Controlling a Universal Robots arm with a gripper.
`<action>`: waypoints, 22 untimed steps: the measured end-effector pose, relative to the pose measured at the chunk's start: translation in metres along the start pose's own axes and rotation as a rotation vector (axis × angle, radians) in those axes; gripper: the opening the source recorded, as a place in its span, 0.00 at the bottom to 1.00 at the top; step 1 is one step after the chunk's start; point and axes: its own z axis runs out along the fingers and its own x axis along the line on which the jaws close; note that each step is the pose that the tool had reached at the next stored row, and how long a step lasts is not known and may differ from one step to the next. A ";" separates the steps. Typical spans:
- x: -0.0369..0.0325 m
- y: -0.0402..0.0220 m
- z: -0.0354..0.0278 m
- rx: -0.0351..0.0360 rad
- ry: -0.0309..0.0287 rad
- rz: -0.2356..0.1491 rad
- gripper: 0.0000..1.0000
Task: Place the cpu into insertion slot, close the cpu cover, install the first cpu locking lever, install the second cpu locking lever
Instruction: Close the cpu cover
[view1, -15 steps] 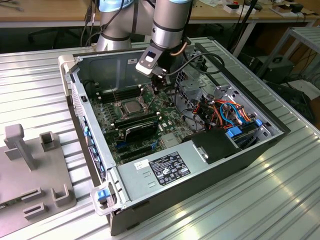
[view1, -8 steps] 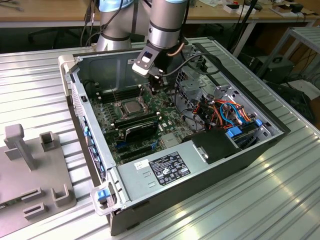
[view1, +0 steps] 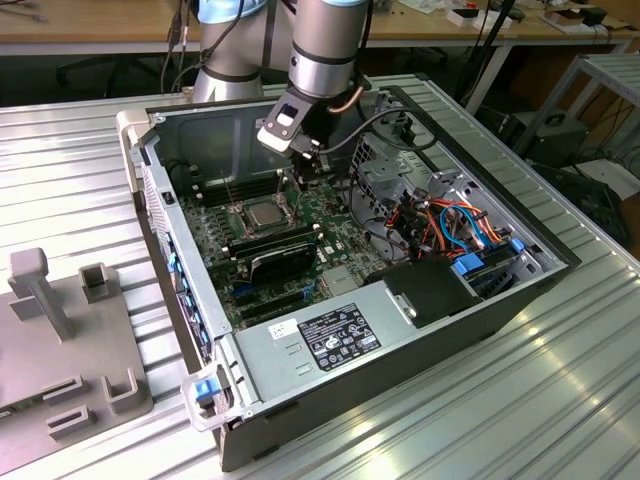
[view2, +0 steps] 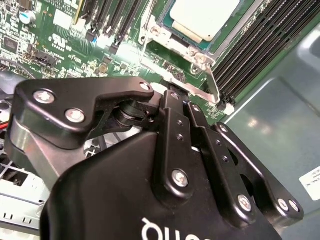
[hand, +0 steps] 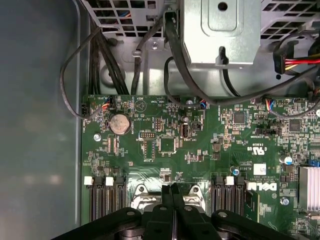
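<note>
Claw (hand: 173, 189) fully closed, tips at cpu cover (view2: 175, 42) edge.

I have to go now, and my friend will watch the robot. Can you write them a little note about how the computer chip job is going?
The pincer is shut, with nothing visible in it, low over the board at the edge of the cpu cover.
The cpu lies flat in the insertion slot, with the cover down around it.
Done: cpu placed, cover apparently closed.
Left: both locking levers. Two thin levers stand up beside the slot; they are not latched.
</note>
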 end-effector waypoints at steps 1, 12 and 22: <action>0.0000 -0.0009 0.0000 -0.0001 0.0000 0.000 0.11; 0.0001 -0.0120 -0.0004 0.0000 0.0001 0.000 0.11; 0.0000 -0.0461 -0.0004 -0.0002 0.0019 0.000 0.11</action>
